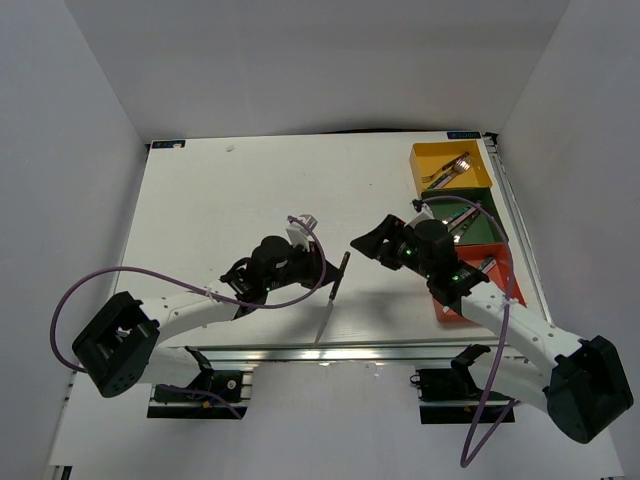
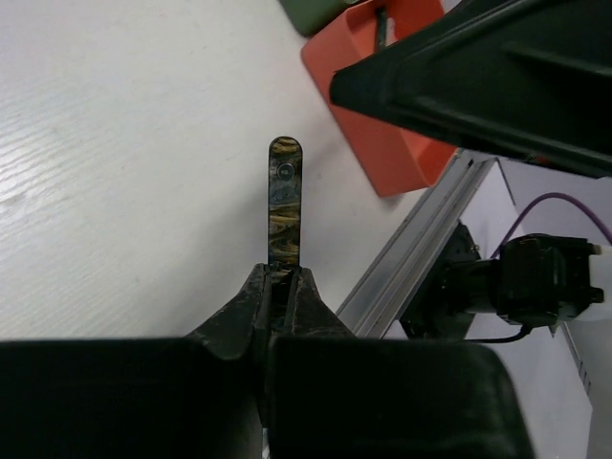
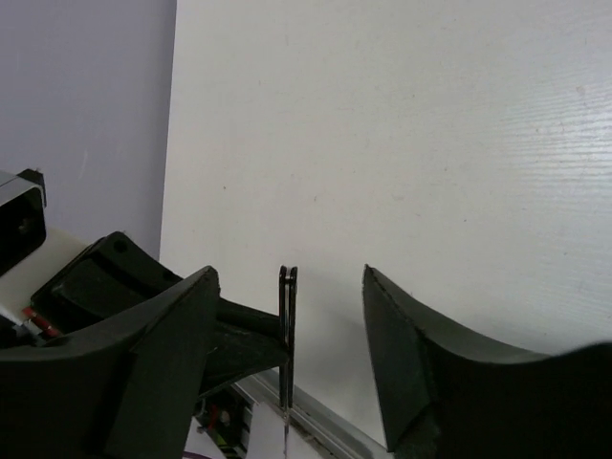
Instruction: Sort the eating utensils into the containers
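My left gripper (image 1: 322,272) is shut on a knife (image 1: 335,285) with a dark patterned handle (image 2: 285,206), held above the table's near edge with the silver blade pointing toward me. My right gripper (image 1: 360,243) is open just right of the handle's end. In the right wrist view the handle (image 3: 288,316) stands edge-on between my spread right fingers (image 3: 392,344), touching neither. The yellow bin (image 1: 420,160) holds forks (image 1: 447,170). The dark green bin (image 1: 487,200) and red-orange bin (image 1: 500,262) are partly hidden by my right arm.
The three bins stand in a row along the table's right edge. The red-orange bin (image 2: 382,143) is close to the right of the held knife. The metal rail (image 1: 330,352) runs along the table's near edge under the blade.
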Controlling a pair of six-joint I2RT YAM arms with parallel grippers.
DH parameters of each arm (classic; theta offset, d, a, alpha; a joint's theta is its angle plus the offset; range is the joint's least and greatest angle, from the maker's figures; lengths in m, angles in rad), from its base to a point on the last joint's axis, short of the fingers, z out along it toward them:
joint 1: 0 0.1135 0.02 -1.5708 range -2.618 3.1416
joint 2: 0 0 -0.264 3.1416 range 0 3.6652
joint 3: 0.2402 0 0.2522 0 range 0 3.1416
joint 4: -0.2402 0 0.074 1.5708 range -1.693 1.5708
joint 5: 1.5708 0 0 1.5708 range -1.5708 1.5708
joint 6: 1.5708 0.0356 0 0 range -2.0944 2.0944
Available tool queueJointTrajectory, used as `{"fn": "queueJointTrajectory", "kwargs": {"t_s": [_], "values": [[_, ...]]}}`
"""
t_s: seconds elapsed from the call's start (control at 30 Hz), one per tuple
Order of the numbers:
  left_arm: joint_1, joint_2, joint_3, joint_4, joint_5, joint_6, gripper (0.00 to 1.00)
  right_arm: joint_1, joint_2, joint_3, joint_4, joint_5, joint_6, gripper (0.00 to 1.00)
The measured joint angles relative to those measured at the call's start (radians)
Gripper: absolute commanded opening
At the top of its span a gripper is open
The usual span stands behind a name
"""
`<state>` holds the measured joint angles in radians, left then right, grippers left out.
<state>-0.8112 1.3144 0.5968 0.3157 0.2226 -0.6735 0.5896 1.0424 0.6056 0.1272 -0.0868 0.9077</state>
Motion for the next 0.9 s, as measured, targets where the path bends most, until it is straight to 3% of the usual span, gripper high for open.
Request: {"fn": "queueJointTrajectory", "kwargs": {"t_s": [0.1, 0.23, 0.33, 0.43, 0.47, 0.5, 0.6, 0.73, 0.9], "values": [[-0.004, 0.000, 0.000, 0.039, 0.016, -0.005, 0.00, 0.026, 0.008, 0.000, 0.003, 0.031, 0.010, 0.59], [-0.006, 0.000, 0.003, 0.072, 0.034, -0.013, 0.00, 0.068, 0.033, 0.000, 0.003, 0.052, 0.018, 0.58], [-0.007, 0.000, 0.007, 0.090, 0.042, -0.024, 0.00, 0.089, 0.054, 0.000, 0.003, 0.056, 0.024, 0.50], [-0.007, 0.001, 0.010, 0.096, 0.047, -0.030, 0.00, 0.100, 0.061, 0.000, 0.016, 0.055, 0.036, 0.17], [-0.007, 0.002, 0.011, 0.095, 0.047, -0.031, 0.08, 0.103, 0.061, 0.001, 0.027, 0.052, 0.035, 0.00], [-0.008, 0.004, 0.013, 0.092, 0.047, -0.031, 0.41, 0.108, 0.061, 0.002, 0.037, 0.053, 0.035, 0.00], [-0.008, 0.003, 0.042, 0.038, 0.013, -0.024, 0.98, 0.107, 0.057, 0.006, 0.018, 0.082, 0.026, 0.00], [-0.012, -0.027, 0.169, -0.217, -0.195, -0.018, 0.98, 0.009, 0.044, 0.083, -0.178, 0.161, -0.067, 0.00], [-0.011, -0.183, 0.311, -0.598, -0.499, 0.014, 0.98, -0.455, -0.006, 0.227, -0.386, 0.192, -0.251, 0.00]]}}
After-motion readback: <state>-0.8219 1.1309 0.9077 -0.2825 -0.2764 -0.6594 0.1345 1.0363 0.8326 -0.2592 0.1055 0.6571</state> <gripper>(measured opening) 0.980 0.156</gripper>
